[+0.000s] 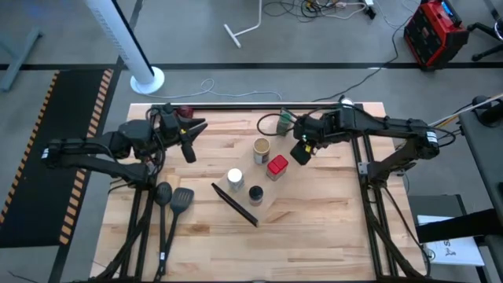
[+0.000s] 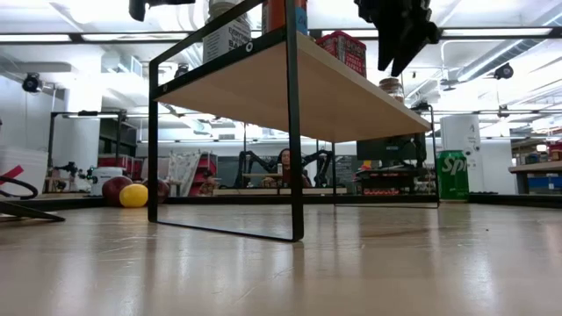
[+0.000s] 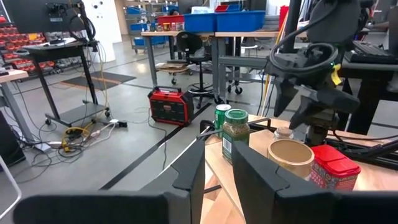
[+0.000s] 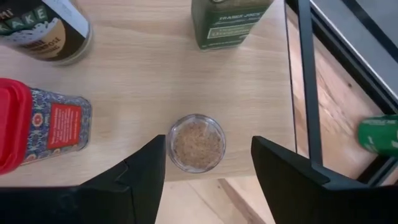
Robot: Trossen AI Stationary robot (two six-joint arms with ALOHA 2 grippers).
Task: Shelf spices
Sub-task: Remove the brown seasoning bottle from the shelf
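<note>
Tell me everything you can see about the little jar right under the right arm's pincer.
The small jar is round, with clear walls that look like glass and a tan, grainy spice visible from above. It stands upright on the light-wood shelf, near the end with the thin black bar, apart from the red-topped jar and the green jar. The right pincer is directly over it, fingers open on either side, touching nothing. Whether a lid is on cannot be told.
</note>
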